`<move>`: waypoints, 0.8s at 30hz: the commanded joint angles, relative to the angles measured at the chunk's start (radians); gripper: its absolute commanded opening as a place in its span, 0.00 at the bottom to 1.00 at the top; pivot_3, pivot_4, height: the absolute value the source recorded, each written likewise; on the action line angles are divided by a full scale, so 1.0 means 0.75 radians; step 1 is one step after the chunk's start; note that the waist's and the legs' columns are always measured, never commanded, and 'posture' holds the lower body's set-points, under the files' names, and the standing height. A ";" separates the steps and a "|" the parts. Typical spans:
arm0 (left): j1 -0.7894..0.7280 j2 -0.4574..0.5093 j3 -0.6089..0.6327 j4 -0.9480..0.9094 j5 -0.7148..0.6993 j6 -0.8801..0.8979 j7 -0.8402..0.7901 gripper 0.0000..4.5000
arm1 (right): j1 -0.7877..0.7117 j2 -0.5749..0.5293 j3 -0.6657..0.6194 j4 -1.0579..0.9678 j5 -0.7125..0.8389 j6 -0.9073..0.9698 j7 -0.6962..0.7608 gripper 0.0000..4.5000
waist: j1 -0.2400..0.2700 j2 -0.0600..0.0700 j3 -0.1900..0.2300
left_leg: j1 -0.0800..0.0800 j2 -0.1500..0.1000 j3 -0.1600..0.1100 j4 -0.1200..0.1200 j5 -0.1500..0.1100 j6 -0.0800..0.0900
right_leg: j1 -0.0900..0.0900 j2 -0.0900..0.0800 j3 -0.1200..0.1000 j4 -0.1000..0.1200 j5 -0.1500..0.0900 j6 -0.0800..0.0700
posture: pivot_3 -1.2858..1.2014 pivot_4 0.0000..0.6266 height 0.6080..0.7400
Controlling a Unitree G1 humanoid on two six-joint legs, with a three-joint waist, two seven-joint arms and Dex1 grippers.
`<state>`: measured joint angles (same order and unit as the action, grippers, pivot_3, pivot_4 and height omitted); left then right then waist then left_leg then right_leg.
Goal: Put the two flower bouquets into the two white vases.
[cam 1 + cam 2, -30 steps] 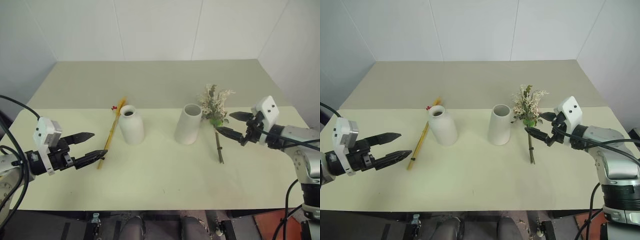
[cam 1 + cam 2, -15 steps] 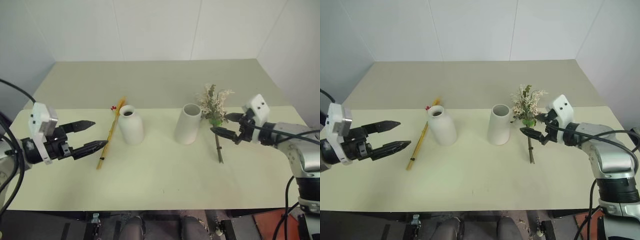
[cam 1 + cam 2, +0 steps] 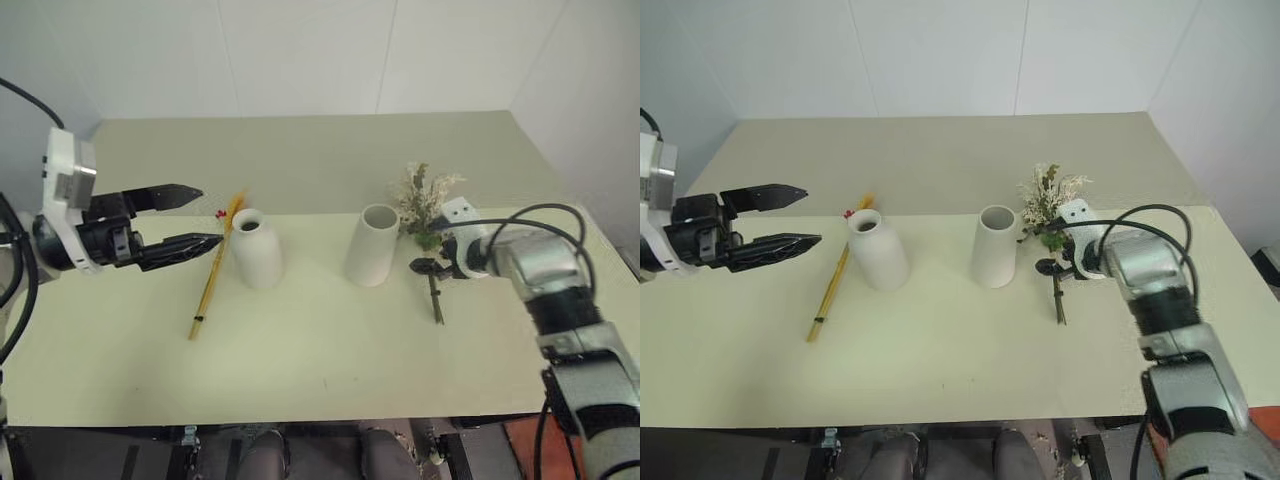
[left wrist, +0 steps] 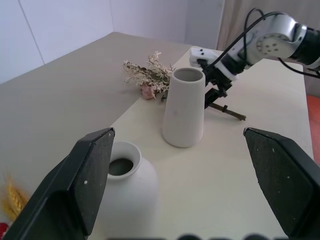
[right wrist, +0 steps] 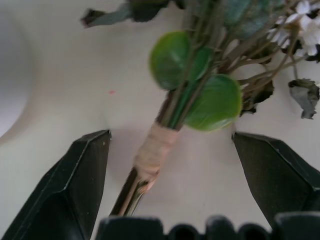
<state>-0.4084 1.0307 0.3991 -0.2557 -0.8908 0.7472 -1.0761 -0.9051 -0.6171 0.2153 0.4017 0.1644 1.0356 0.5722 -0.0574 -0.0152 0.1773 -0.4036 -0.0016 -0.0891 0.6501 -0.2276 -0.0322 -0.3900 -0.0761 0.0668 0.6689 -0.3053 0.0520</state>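
I see the table (image 3: 300, 350) with both vases standing upright near its middle. The bottle vase (image 3: 254, 249) with the narrow neck is on the left side, and the cylinder vase (image 3: 371, 245) with the wide mouth is to the right of it, a little apart. Both vases have nothing inside.

The yellow stalk (image 3: 212, 272) lies flat on the table just to the left of the bottle vase, its head with the small red blossoms pointing to the far side. The rose bunch (image 3: 426, 215) lies flat just to the right of the cylinder vase, with the pale sprigs toward the far side and the stem (image 3: 436, 300) pointing toward me.

My left gripper (image 3: 208, 215) hangs in the air above the left part of the table, near the upper end of the yellow stalk. Its two fingers are spread wide and they hold nothing. In the left wrist view both vases lie between the fingers, further away.

My right gripper (image 5: 170, 165) is low over the rose bunch. Its fingers (image 5: 75, 180) stand wide apart on both sides of the wrapped part (image 5: 152, 152) of the stem, below the round green leaves (image 5: 212, 102). They are not closed on it.
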 commanded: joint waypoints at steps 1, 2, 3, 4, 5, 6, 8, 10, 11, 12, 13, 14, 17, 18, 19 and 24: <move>-0.024 0.014 0.021 -0.002 -0.019 -0.003 -0.018 1.00 | -0.053 0.030 -0.021 0.140 -0.078 -0.075 -0.071 0.95 | -0.004 0.000 0.000 | 0.000 0.000 0.000 0.000 0.001 -0.001 | 0.000 0.000 0.000 0.001 0.000 0.000 | 0.52 0.24 1.00; -0.022 0.016 0.022 -0.002 -0.016 -0.006 -0.022 1.00 | -0.058 0.034 -0.023 0.153 -0.082 -0.096 -0.062 0.90 | -0.006 0.000 0.000 | 0.001 0.000 0.000 0.000 0.001 -0.001 | 0.000 0.000 0.000 0.001 0.000 0.000 | 0.52 0.24 1.00; -0.019 0.019 0.026 -0.001 -0.015 -0.006 -0.027 1.00 | -0.065 0.040 -0.028 0.163 -0.085 -0.104 -0.061 0.86 | -0.005 0.000 0.000 | 0.001 0.000 0.000 0.000 0.001 -0.001 | 0.001 0.000 0.000 0.001 0.000 0.000 | 0.52 0.24 1.00; -0.016 0.023 0.031 0.000 -0.015 -0.006 -0.031 1.00 | -0.068 0.044 -0.033 0.168 -0.090 -0.113 -0.063 0.79 | -0.005 0.000 0.000 | 0.001 0.000 0.000 0.000 0.001 -0.001 | 0.001 0.000 0.000 0.002 0.000 0.000 | 0.52 0.24 1.00; -0.013 0.026 0.036 0.001 -0.015 -0.005 -0.035 1.00 | -0.070 0.047 -0.038 0.173 -0.094 -0.120 -0.067 0.73 | -0.006 0.000 0.000 | 0.001 0.000 0.000 0.000 0.001 -0.001 | 0.001 0.000 0.000 0.002 0.000 0.000 | 0.52 0.24 1.00; -0.009 0.030 0.041 0.001 -0.014 -0.005 -0.039 1.00 | -0.072 0.049 -0.046 0.177 -0.096 -0.122 -0.074 0.65 | -0.006 0.000 0.000 | 0.001 0.000 0.000 0.000 0.001 -0.001 | 0.001 0.000 0.000 0.003 0.000 0.000 | 0.52 0.24 1.00; 0.002 0.035 0.053 0.001 -0.012 -0.003 -0.045 1.00 | -0.074 0.052 -0.063 0.187 -0.100 -0.126 -0.092 0.51 | -0.005 0.000 0.000 | 0.002 0.000 0.000 0.000 0.001 -0.001 | 0.001 0.000 0.000 0.004 0.000 0.000 | 0.52 0.24 1.00; 0.018 0.036 0.070 0.001 -0.016 0.005 -0.042 1.00 | -0.073 0.055 -0.089 0.190 -0.105 -0.121 -0.121 0.37 | -0.006 0.000 0.000 | 0.001 0.000 0.000 0.000 0.001 -0.001 | 0.001 0.000 0.000 0.004 0.000 0.000 | 0.52 0.24 1.00; 0.029 0.035 0.080 0.000 -0.018 0.008 -0.039 1.00 | -0.070 0.056 -0.107 0.187 -0.105 -0.120 -0.135 0.28 | -0.007 0.000 0.000 | 0.001 0.000 0.000 0.000 0.001 -0.001 | 0.000 0.000 0.000 0.003 0.000 0.000 | 0.52 0.24 1.00; 0.042 0.034 0.093 -0.002 -0.019 0.012 -0.032 1.00 | -0.067 0.059 -0.132 0.183 -0.104 -0.111 -0.157 0.23 | -0.007 0.000 0.000 | 0.001 0.000 0.000 0.000 0.001 -0.001 | 0.000 0.000 0.000 0.003 0.000 0.000 | 0.52 0.24 1.00; 0.062 0.031 0.109 -0.008 -0.019 0.011 -0.029 1.00 | -0.060 0.062 -0.168 0.175 -0.102 -0.109 -0.190 0.15 | -0.007 0.000 0.000 | 0.001 0.000 0.000 0.000 0.001 -0.001 | 0.000 0.000 0.000 0.003 0.000 0.000 | 0.52 0.24 1.00; 0.078 0.026 0.123 -0.012 -0.020 0.010 -0.024 1.00 | -0.056 0.067 -0.204 0.169 -0.099 -0.108 -0.223 0.07 | -0.008 0.000 0.000 | 0.000 0.000 0.000 0.000 0.001 -0.001 | -0.001 0.000 0.000 0.003 0.000 0.000 | 0.52 0.24 1.00; 0.128 -0.002 0.185 -0.030 -0.051 0.025 0.012 1.00 | -0.048 0.103 -0.374 0.146 -0.062 -0.147 -0.364 0.05 | -0.009 0.000 0.000 | -0.001 0.000 0.000 0.000 0.001 -0.001 | -0.001 0.000 0.000 0.004 0.000 0.000 | 0.52 0.24 1.00; 0.147 -0.011 0.205 -0.035 -0.062 0.026 0.018 1.00 | -0.041 0.116 -0.438 0.122 -0.039 -0.184 -0.394 0.05 | -0.010 0.000 0.000 | -0.001 0.000 0.000 0.000 0.001 -0.001 | -0.002 0.000 0.000 0.004 0.000 0.000 | 0.52 0.24 1.00; 0.164 -0.024 0.226 -0.038 -0.075 0.026 0.025 1.00 | -0.030 0.136 -0.512 0.086 -0.010 -0.246 -0.421 0.05 | -0.010 0.000 0.000 | -0.001 0.000 0.000 0.000 0.001 -0.001 | -0.002 -0.001 0.001 0.004 0.000 0.000 | 0.52 0.24 1.00; 0.218 -0.037 0.292 -0.042 -0.121 0.026 0.010 1.00 | 0.003 0.216 -0.764 -0.143 0.204 -0.444 -0.363 0.05 | -0.018 0.000 0.000 | 0.000 0.000 0.001 -0.001 0.001 -0.001 | -0.003 0.000 0.001 0.006 0.000 0.000 | 0.52 0.24 1.00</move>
<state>-0.2420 0.9944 0.5719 -0.2658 -0.9500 0.7688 -1.0605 -0.8880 -0.4603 -0.2957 0.3974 0.2454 0.7701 0.2706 -0.0706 -0.0151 0.1775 -0.4038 -0.0012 -0.0883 0.6494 -0.2266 -0.0328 -0.3922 -0.0759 0.0681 0.6731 -0.3052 0.0521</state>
